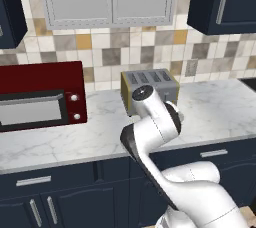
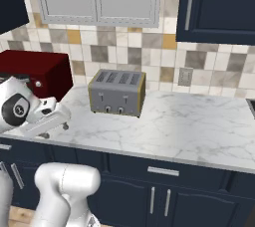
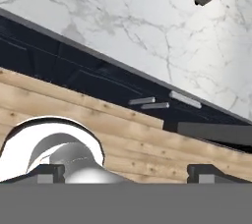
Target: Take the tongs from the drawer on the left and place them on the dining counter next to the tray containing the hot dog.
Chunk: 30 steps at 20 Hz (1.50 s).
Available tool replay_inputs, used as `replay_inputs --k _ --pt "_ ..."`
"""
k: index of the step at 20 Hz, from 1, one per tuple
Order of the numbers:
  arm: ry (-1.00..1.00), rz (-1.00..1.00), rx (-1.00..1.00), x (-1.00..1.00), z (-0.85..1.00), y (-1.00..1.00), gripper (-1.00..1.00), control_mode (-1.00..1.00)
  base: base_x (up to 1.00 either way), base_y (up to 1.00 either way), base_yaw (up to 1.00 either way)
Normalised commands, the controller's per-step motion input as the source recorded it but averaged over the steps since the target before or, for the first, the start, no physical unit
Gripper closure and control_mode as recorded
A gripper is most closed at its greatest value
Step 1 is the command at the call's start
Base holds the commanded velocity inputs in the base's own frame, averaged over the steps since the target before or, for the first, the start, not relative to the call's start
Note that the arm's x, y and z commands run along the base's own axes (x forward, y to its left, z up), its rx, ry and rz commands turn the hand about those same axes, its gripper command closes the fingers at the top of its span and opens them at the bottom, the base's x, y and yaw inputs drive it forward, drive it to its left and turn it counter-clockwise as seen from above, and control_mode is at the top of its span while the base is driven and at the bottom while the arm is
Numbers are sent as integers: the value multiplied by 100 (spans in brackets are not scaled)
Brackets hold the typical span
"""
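Observation:
Below the marble worktop, the navy drawer [image 1: 33, 181] on the left, under the microwave, is shut, its silver bar handle flat against the front. The tongs are hidden. My gripper [image 3: 128, 171] is open with nothing between its fingertips [image 3: 49, 171]. It hangs over the worktop's front edge and looks down on the marble, the navy cabinet fronts and the wooden floor. My hand [image 2: 50, 118] shows left of the toaster. The dining counter, the tray and the hot dog are out of view.
A silver toaster [image 1: 150, 88] stands on the worktop [image 2: 199, 126] behind my arm, and a dark red microwave [image 1: 40, 97] stands at the left. A second shut drawer [image 1: 214, 153] is at the right. Navy wall cabinets [image 2: 219, 7] hang above.

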Motion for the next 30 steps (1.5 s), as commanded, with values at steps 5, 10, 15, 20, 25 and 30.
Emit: replay_inputs --k 5,10,15,20,25,30 --pt "0 9 -27 -60 -63 49 -100 -100 0 0 0" --pt "-2 7 -21 -56 -67 55 -100 -100 0 0 0" --pt "-4 1 -17 -22 -67 85 -100 -100 0 0 0" --pt "-14 0 -2 -4 -28 98 -100 -100 0 0 0" --pt "-2 -1 0 -1 -1 16 -100 -100 0 0 0" --pt "-4 6 -1 -10 0 64 -100 -100 0 0 0"
